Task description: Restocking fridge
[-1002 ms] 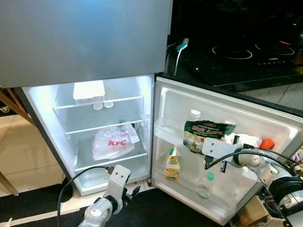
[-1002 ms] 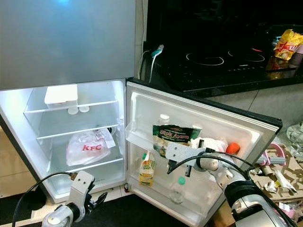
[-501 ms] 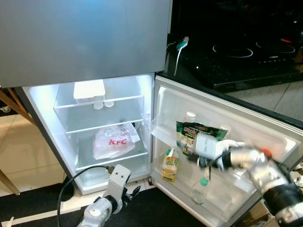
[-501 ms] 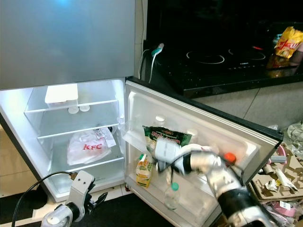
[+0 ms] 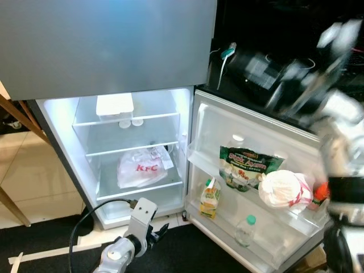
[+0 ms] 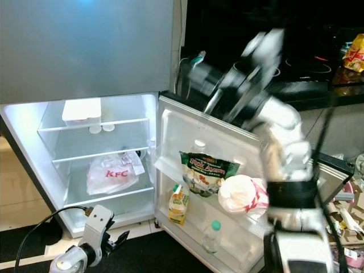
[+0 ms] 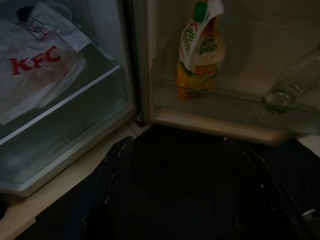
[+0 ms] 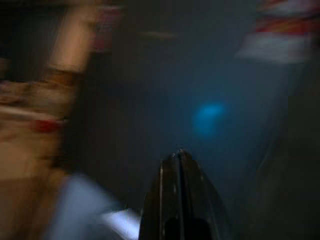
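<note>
The white knotted plastic bag (image 5: 282, 189) now sits in the open fridge door's upper shelf (image 5: 296, 219), beside the green snack packet (image 5: 245, 166). The right tool (image 5: 273, 77) has swung up, blurred, fingers pressed together and empty. The left tool (image 5: 152, 234) hangs idle, fingers slightly parted.

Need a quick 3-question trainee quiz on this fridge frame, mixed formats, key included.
1. True or false: the KFC bag lies on a shelf in the door.
2. Which item stands beside the green snack bag in the upper door shelf? A) white tied bag B) juice pouch C) clear bottle
3. Fill in: the white box sits on the ___ shelf inside the fridge.

Key: 1 false, it lies on an inner glass shelf. 2 A. 3 top.

The right gripper is raised and blurred, fingers together; the left gripper hangs low.
</note>
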Controlling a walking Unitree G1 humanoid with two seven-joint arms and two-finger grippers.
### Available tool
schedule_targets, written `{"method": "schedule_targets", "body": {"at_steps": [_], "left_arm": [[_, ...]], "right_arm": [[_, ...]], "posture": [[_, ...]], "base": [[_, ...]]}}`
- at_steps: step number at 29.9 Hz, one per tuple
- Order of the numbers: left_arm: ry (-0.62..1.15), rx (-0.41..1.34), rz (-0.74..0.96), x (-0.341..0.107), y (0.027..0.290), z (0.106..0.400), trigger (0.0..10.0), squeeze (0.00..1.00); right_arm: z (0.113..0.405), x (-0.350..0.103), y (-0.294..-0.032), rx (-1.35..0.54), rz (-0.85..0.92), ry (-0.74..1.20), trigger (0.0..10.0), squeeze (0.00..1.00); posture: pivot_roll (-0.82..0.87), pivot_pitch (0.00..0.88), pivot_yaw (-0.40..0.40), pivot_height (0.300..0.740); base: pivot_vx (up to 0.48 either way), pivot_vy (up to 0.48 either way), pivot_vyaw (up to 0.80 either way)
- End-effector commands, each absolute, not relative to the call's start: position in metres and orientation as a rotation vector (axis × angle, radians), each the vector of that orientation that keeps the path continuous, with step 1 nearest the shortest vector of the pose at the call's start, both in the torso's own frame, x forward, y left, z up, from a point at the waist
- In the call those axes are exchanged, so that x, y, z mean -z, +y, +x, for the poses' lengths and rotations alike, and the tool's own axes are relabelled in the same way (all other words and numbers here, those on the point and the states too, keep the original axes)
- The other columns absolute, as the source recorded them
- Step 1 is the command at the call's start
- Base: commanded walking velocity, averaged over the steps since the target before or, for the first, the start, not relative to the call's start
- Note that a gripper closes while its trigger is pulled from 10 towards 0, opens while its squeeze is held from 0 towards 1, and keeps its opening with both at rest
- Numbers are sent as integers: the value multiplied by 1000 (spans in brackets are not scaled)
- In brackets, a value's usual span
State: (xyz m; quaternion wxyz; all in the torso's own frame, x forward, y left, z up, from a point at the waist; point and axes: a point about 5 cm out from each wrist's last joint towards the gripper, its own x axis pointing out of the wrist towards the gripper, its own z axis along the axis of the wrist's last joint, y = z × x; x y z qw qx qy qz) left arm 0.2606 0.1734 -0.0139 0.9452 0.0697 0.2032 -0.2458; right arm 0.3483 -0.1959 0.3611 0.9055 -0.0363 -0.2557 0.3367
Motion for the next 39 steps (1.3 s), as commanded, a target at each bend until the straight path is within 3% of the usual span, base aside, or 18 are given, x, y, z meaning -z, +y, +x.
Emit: {"method": "schedule_targets", "body": {"at_steps": [1, 2, 3, 4, 6, 7, 9, 10, 12, 14, 19, 22, 29, 35, 38, 39], "left_arm": [[433, 501, 152, 16, 175, 259, 10000, 0], [436, 499, 152, 16, 175, 259, 10000, 0], [439, 494, 150, 17, 175, 259, 10000, 0], [440, 491, 149, 17, 175, 258, 10000, 0], [440, 491, 149, 17, 175, 258, 10000, 0], [441, 488, 148, 17, 175, 258, 10000, 0], [441, 488, 148, 17, 175, 258, 10000, 0], [441, 485, 148, 17, 176, 258, 10000, 0], [441, 485, 148, 17, 176, 258, 10000, 0], [437, 473, 146, 17, 182, 257, 10000, 0], [434, 471, 144, 17, 184, 256, 10000, 0], [438, 467, 141, 18, 184, 254, 10000, 0], [449, 458, 135, 20, 185, 252, 10000, 0], [452, 455, 133, 21, 185, 251, 10000, 0], [482, 430, 117, 25, 186, 248, 10000, 0], [482, 430, 117, 25, 186, 248, 10000, 0]], "right_arm": [[355, -344, -199, -659, -58, -467, 784, 0], [362, -339, -213, -562, -101, -419, 0, 0], [368, -328, -237, -403, -126, -348, 0, 0], [371, -319, -259, -262, -154, -287, 5255, 0], [371, -319, -259, -262, -154, -287, 5255, 0], [372, -309, -281, -127, -160, -225, 9176, 0], [372, -309, -281, -127, -160, -225, 9176, 0], [369, -295, -306, 26, -191, -147, 10000, 0], [369, -295, -306, 26, -191, -147, 10000, 0], [340, -242, -375, 396, -241, 64, 10000, 0], [329, -226, -389, 459, -253, 115, 10000, 0], [309, -201, -409, 592, -263, 190, 10000, 0], [279, -160, -427, 744, -179, 266, 10000, 0], [275, -150, -426, 753, -127, 265, 10000, 0], [265, -109, -413, 718, 88, 310, 10000, 0], [265, -109, -413, 718, 88, 310, 10000, 0]], "posture": [[-1, 0, -34, 738], [-1, 0, -40, 738], [-1, 0, -40, 738], [2, 0, -41, 738], [2, 0, -41, 738], [2, 0, -40, 738], [2, 0, -40, 738], [2, 0, -40, 738], [2, 0, -40, 738], [6, 0, -42, 738], [6, 0, -42, 738], [9, 0, -44, 738], [8, 0, -42, 738], [6, 0, -41, 738], [8, 0, -43, 738], [8, 0, -43, 738]], "base": [[0, 0, 0], [0, 0, 0], [0, 0, 0], [0, 0, 0], [0, 0, 0], [0, 0, 0], [0, 0, 0], [0, 0, 0], [0, 0, 0], [0, 0, 0], [0, 0, 0], [0, 0, 0], [0, 0, 0], [0, 0, 0], [0, 0, 0], [0, 0, 0]]}}
